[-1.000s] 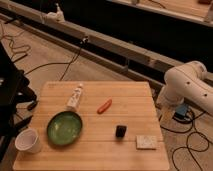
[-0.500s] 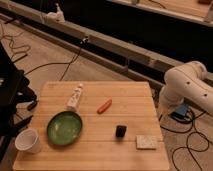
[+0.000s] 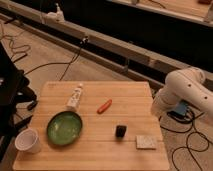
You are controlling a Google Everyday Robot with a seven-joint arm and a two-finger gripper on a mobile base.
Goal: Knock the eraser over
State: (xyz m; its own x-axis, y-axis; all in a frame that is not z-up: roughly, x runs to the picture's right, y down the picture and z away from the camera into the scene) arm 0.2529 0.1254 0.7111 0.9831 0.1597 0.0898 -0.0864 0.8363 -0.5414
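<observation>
The eraser (image 3: 120, 131) is a small black block standing upright on the wooden table (image 3: 100, 155), right of centre and near the front. My white arm (image 3: 182, 90) hangs beside the table's right edge, well to the right of the eraser and apart from it. My gripper does not show in the camera view; only the arm's rounded segments are visible.
A green plate (image 3: 64, 128) lies front left, with a white cup (image 3: 28, 141) at the front left corner. A white tube (image 3: 75, 96) and an orange-red stick (image 3: 104, 106) lie further back. A pale speckled pad (image 3: 146, 142) lies just right of the eraser. Cables cover the floor.
</observation>
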